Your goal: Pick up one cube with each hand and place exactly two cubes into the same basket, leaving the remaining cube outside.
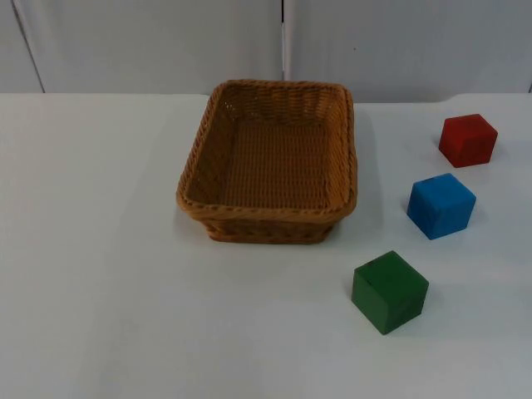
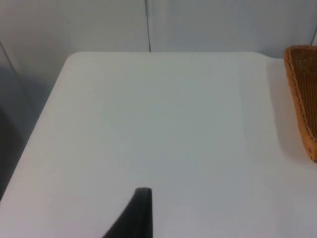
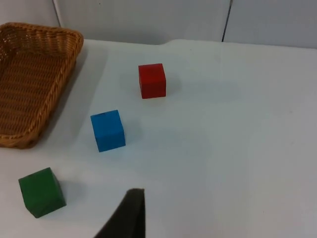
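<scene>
Now | step: first pick, none begun | basket (image 1: 268, 208) centre of frame, empty | red cube (image 1: 468, 140), blue cube (image 1: 441, 205), green cube (image 1: 389, 292) lined down right side, well apart | left gripper (image 2: 136, 213), right gripper (image 3: 130, 213): finger state cannot be told | advice: each cube to be approached squarely from above, neighbours left undisturbed.

Even, soft overhead light; faint shadows beside basket (image 1: 270, 158); slight blur

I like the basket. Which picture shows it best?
The top view: the whole basket is there, rim, walls and woven floor, with nothing inside. The right wrist view catches part of it, beside the cubes. The left wrist view catches just one edge.
</scene>
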`<state>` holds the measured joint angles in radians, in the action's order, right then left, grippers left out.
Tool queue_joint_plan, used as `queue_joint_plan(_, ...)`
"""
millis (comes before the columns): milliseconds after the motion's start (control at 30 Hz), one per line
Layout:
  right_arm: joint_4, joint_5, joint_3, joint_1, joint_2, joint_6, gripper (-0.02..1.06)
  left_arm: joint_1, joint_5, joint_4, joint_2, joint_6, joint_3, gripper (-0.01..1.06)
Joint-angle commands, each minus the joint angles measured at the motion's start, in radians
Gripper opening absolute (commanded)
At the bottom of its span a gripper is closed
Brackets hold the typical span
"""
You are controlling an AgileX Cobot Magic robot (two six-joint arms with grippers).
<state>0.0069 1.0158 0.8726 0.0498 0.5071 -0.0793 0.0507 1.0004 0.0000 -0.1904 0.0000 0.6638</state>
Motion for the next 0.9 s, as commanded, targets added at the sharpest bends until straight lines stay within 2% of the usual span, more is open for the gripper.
queue_joint_plan(0,0.001,-0.017,0.031,-0.006,0.043,-0.019,1.05,0.002,-0.03,-0.014,-0.024,0.0,0.019,1.05)
queue_joint_plan(333,0.005,-0.025,0.139,-0.006,0.267,-0.022,1.05,0.002,-0.053,-0.03,-0.19,0.02,0.101,1.05)
queue_joint_plan(867,0.007,-0.022,0.253,-0.006,0.509,-0.043,1.05,0.002,-0.071,-0.097,-0.393,0.103,0.263,1.05)
